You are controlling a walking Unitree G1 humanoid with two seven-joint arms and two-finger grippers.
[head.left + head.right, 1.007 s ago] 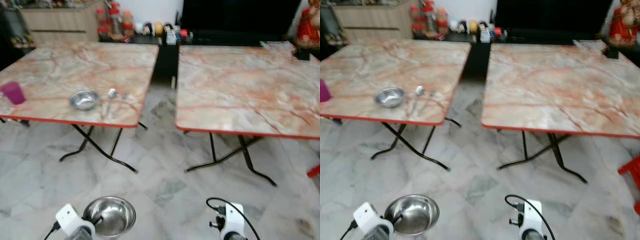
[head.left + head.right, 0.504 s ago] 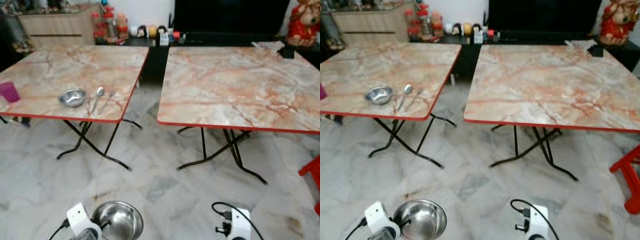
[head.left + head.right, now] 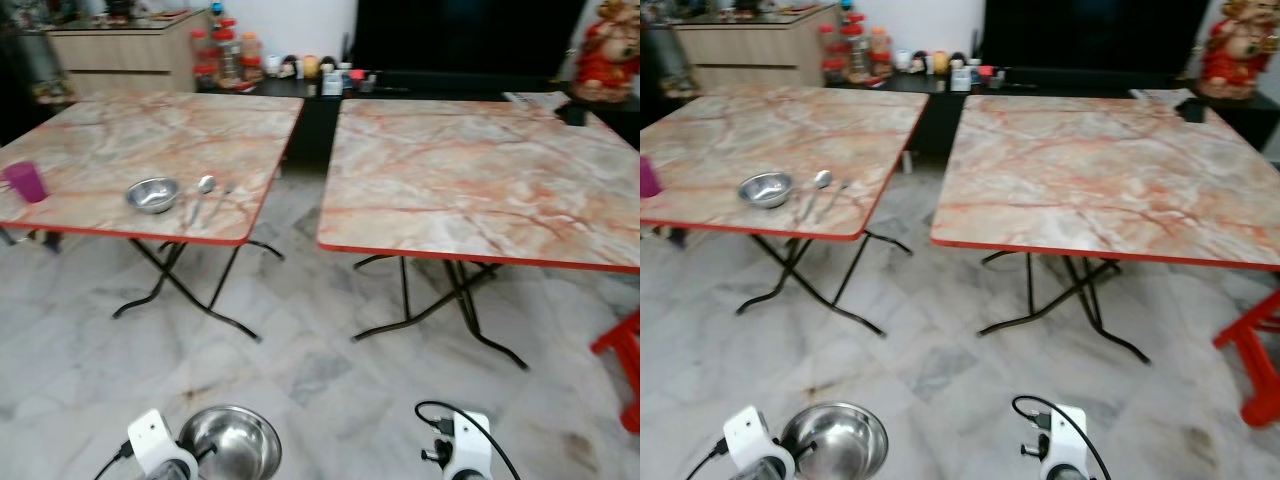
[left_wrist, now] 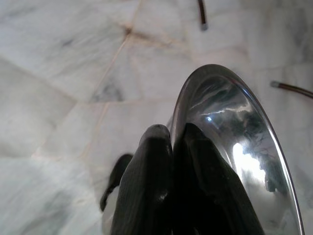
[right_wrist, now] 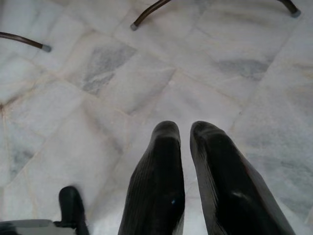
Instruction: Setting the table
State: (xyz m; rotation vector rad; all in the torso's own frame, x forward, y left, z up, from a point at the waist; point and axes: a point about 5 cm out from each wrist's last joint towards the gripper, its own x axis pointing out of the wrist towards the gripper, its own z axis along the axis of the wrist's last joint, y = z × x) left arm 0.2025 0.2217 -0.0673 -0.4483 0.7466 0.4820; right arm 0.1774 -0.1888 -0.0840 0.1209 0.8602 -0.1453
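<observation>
The left gripper (image 4: 171, 142) is high over the marble floor (image 3: 300, 380), its 2 black fingers (image 4: 151, 166) pinched tight on the rim of a shiny steel bowl (image 3: 230, 443), one finger outside the wall and one inside, and the bowl hangs out in front of the robot's left wrist, well short of both tables. In the left wrist view the bowl's polished inside catches the light. The right gripper (image 5: 185, 134) is down at the robot's right side with nothing in it, its 2 fingers (image 5: 161, 166) almost together with just a thin gap between them, pointing at bare floor tiles. Ahead stand 2 folding tables with marbled tops and red edges, side by side with a gap of floor between them. The left table (image 3: 120, 140) carries a second, smaller steel bowl (image 3: 152, 194) near its front edge, with a spoon (image 3: 201, 194) lying just beside it on the right and another slim piece of cutlery next to that, too small to identify. A purple cup (image 3: 25, 181) stands upright toward the left edge of that same table. The right table (image 3: 480, 170) has a wide stretch of bare top. A red stool (image 3: 1252, 360) stands at the far right on the floor.
</observation>
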